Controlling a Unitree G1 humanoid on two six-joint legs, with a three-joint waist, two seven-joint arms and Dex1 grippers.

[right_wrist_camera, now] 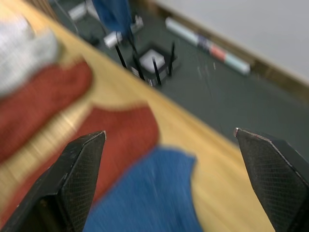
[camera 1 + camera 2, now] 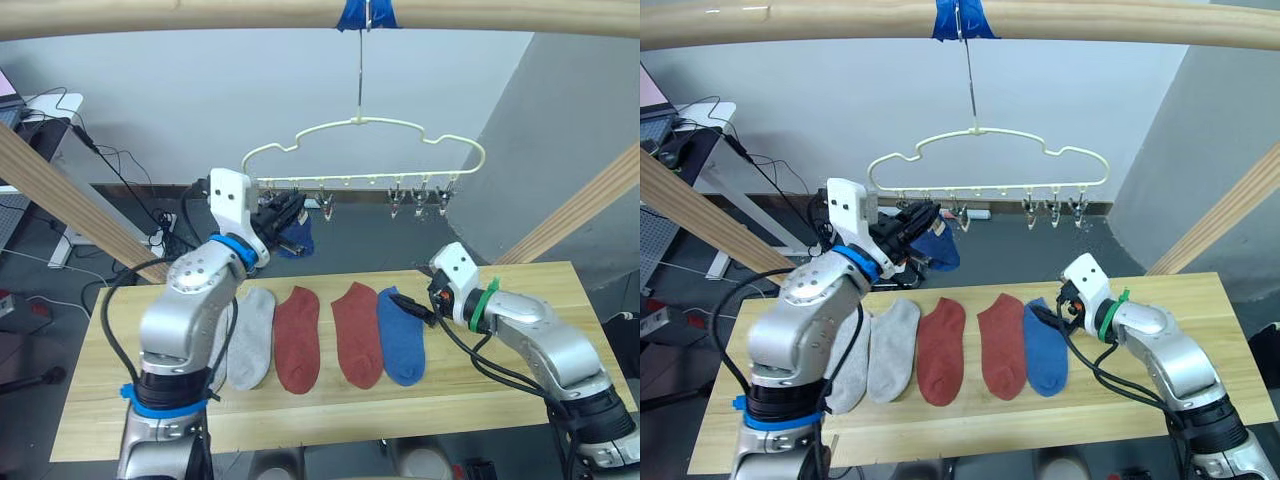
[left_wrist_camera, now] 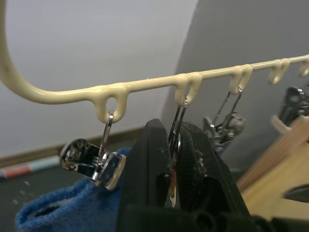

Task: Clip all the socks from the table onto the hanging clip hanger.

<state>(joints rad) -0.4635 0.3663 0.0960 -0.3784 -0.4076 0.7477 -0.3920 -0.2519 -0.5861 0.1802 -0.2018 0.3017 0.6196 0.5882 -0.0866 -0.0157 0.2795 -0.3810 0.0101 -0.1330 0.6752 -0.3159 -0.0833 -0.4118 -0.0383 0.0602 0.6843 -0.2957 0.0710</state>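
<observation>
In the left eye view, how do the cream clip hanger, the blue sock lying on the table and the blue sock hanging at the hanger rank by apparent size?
1. Cream cloud-outlined plastic clip hanger, widest.
2. Blue knit sock flat on the wooden table.
3. Blue knit sock hanging at the hanger, smallest; the left hand covers part of it and it hangs farther away, so its true size is unsure.

From where I stand, no word, label, brand, number or sign is readable on anything here, near or far, at all.
</observation>
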